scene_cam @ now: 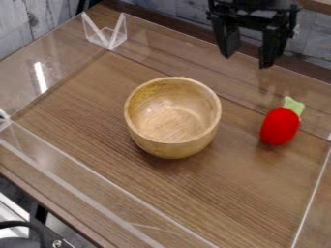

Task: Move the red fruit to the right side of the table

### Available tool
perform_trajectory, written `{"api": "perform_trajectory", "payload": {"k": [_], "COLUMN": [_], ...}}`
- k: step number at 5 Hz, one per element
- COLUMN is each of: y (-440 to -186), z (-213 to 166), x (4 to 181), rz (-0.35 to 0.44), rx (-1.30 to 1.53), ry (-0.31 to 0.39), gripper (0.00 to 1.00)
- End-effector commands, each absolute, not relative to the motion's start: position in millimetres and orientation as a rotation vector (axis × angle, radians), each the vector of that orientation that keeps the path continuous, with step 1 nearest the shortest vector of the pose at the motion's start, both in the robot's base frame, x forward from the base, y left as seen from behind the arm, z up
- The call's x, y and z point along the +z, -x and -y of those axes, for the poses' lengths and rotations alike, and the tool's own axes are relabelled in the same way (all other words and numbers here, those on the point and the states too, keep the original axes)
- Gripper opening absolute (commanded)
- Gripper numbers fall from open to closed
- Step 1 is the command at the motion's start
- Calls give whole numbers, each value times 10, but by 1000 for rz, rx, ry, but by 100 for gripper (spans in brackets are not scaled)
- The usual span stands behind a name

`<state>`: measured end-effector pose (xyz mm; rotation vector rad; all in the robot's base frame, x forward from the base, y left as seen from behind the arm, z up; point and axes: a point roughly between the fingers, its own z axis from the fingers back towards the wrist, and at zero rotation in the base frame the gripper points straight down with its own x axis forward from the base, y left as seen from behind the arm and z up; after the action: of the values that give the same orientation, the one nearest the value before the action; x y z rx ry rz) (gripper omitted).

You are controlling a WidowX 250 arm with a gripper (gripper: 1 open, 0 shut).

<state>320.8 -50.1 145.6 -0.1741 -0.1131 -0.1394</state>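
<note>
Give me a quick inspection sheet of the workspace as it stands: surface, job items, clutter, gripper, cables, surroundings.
Surface: wood-grain table, bordered by clear walls.
Job's things: red fruit lies on the table near the right wall, green top pointing to the rear, clear of the bowl.
Clutter: wooden bowl upright mid-table, nothing in it; a small clear bracket at the back left.
Gripper: gripper hangs above the back edge, pointing down, jaws open, holding nothing, well apart from the fruit.
Cables: a dark loop at the lower left corner, off the table.
Surroundings: pale wall behind; dark metal equipment at the lower left.
</note>
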Motion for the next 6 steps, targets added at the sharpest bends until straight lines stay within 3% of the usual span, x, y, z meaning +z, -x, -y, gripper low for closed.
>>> {"api": "perform_trajectory", "payload": {"k": [1, 4, 6], "y": [-3232, -3329, -3339], "z": [486, 452, 30], "x": [1494, 1204, 1270], "rz": [174, 211, 246], "rx": [-116, 23, 45], "ry": [150, 85, 65], "gripper": [100, 100, 100]}}
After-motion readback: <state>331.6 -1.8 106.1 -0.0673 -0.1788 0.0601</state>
